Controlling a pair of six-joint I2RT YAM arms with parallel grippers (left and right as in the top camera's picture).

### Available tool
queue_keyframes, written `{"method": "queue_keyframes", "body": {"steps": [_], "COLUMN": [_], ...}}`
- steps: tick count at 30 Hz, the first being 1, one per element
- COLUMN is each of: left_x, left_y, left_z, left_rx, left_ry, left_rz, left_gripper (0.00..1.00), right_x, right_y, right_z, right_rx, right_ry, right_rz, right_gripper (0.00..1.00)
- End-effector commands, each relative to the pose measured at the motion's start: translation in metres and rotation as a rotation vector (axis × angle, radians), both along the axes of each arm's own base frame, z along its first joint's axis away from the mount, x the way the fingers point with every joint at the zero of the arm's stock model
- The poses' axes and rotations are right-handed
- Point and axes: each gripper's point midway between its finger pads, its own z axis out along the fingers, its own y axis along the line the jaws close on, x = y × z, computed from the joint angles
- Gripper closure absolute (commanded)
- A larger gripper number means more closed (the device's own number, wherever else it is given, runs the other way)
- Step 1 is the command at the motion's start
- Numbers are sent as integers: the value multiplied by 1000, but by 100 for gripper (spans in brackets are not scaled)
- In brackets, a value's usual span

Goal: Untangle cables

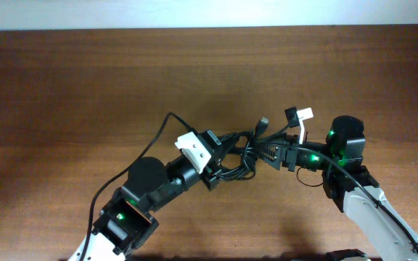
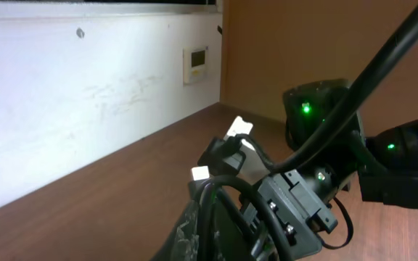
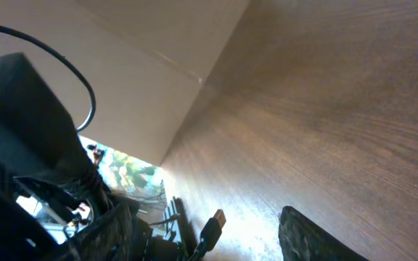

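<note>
Two arms reach in from the near corners in the overhead view and meet over the middle of a brown, wood-grained bench [image 1: 85, 80], with a pale strip [image 1: 194, 13] running along its far edge. The cables [image 1: 242, 158] sit as a black knot between the left fingers [image 1: 222, 156] and the right fingers [image 1: 267, 152], both pushed into the bundle. A few plug ends stick out toward the far side, among them a black plug [image 1: 305, 114]. From above I cannot tell how far either pair is parted. The left wrist view looks across the bench to a white wall [image 2: 64, 109] carrying a small panel [image 2: 196, 65], with a brown wooden surface [image 2: 303, 36] beside it. The cables loop over the dark tip of the left fingers at the bottom edge, and whether those are clamped on them cannot be told. The right arm [image 2: 318, 116], lit by green lights, is close behind. In the right wrist view the wood grain runs away to a plain beige wall [image 3: 158, 65]. The right fingers stand well parted, one at the lower right, with a black plug [image 3: 212, 226] and cords in the gap between them, nearer the left side.
</note>
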Motion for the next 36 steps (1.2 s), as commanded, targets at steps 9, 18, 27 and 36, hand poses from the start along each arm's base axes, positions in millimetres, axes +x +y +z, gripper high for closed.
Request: {"method": "queue_keyframes", "body": {"steps": [9, 18, 27, 36], "left_x": [8, 15, 30, 26], "left_y": [13, 17, -6, -54], "left_z": [12, -22, -59, -67], "left_rx": [-17, 63, 108, 72], "left_ry": [-2, 107, 184, 137], "left_rz": [41, 61, 0, -156], "left_gripper": [100, 100, 100, 100], "right_x": [-5, -18, -20, -20], "right_y": [-11, -29, -28, -28], "right_z": [0, 14, 17, 17], "right_rx": [29, 104, 112, 111], "right_ry": [36, 32, 15, 14], "right_rz": [27, 103, 124, 120], "right_gripper": [36, 36, 36, 36]}}
